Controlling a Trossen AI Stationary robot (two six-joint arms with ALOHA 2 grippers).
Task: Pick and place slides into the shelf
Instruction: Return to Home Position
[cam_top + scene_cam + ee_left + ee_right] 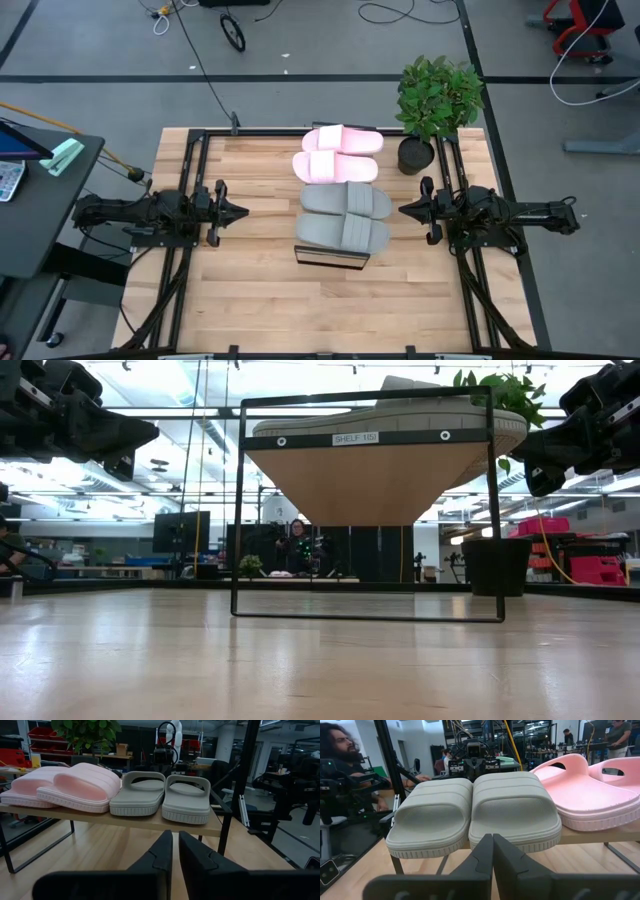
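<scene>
Atop the shelf (330, 259), two ribbed grey slides (344, 218) beside two pink slides (337, 153).

sticker text: "SHELF", then three characters that read like "1B1"; that last group is too small to be sure of
sticker (356, 438): small, white, dark print, single line
carrier: dark cross rail (300, 441) of the shelf (240, 510), at its near end, just under the plank (380, 485)
position on rail: about the middle, between two small round light marks (281, 441), touching neither
readable in: low view only
</scene>
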